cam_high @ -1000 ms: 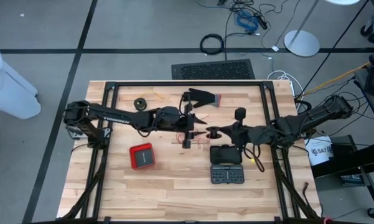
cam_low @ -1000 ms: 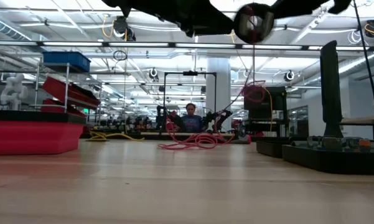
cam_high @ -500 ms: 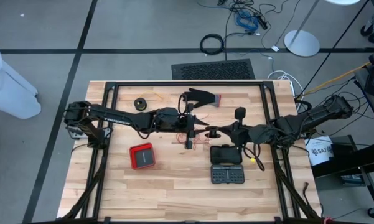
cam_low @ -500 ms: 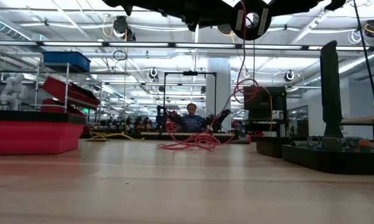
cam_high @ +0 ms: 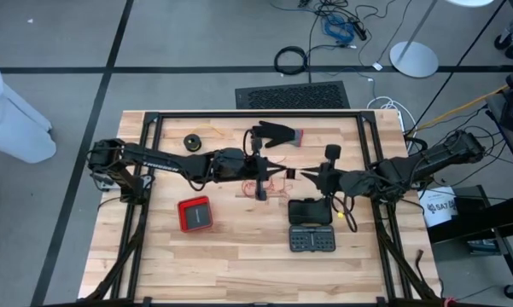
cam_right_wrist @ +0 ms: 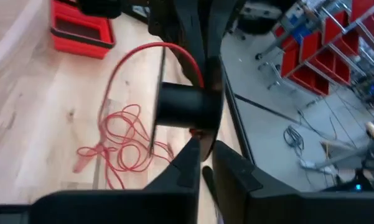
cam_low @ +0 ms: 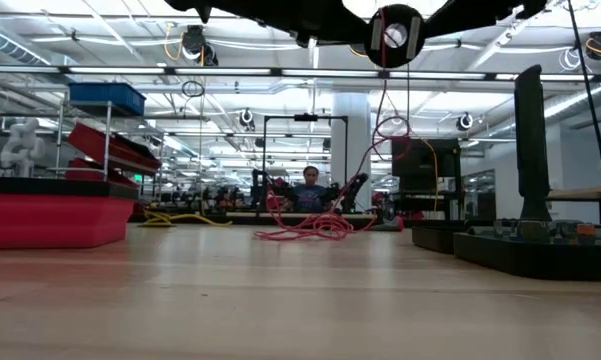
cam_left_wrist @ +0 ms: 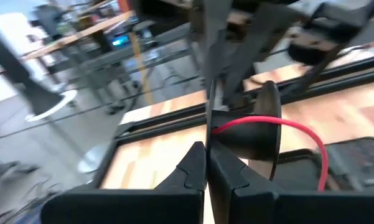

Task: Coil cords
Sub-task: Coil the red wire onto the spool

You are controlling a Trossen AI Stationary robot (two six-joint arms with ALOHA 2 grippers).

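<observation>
Low view: both arms cut off by top edge; black spool (cam_low: 395,33) wholly in view. Left wrist view blurred.

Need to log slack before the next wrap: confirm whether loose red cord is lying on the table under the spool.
Yes: the right wrist view shows a loose tangle of red cord on the wooden table below the black spool.

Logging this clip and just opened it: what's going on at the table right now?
Both arms meet over the middle of the wooden table, working a red cord and a black spool. The left gripper is shut with the spool right in front of its fingertips. The right gripper has the spool's flange between its fingers. One strand runs up over the spool; the rest lies in a loose tangle on the tabletop, so coiling has barely begun.
</observation>
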